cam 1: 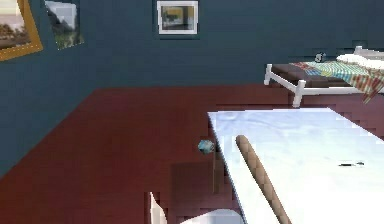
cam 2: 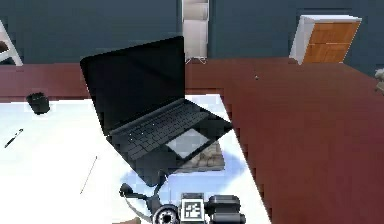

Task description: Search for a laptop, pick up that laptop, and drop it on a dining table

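Facing the open black laptop on the white table, my gripper sits by its near edge; I cannot tell whether it holds anything.

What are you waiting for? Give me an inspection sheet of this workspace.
Surface: white table on a dark red floor.
Job's things: open black laptop at the table's edge, with a patterned flat thing under one corner.
Clutter: dark cup, pen, brown bat.
Claw: claw by the laptop's near edge; cannot tell whether it holds anything.
Cables: nothing seen.
Surroundings: bed, framed picture, wooden cabinet, small ball on the floor.
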You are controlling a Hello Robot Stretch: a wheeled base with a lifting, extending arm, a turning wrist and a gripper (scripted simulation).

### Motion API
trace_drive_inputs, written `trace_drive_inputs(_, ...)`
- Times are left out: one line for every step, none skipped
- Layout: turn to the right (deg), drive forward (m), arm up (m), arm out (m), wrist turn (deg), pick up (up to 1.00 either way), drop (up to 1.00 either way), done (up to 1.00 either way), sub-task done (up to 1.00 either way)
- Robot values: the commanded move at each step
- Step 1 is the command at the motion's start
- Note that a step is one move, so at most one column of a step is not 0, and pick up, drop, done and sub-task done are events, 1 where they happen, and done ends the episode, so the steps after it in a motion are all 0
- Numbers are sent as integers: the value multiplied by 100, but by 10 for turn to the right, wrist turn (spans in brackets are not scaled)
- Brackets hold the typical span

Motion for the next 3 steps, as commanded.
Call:
trace_drive_inputs(0, 0, 12, 0, 0, 0, 0, 0, 0)
trace_drive_inputs(0, 0, 0, 44, 0, 0, 0, 0, 0)
trace_drive_inputs(0, 0, 0, 0, -450, 0, 0, 0, 0)
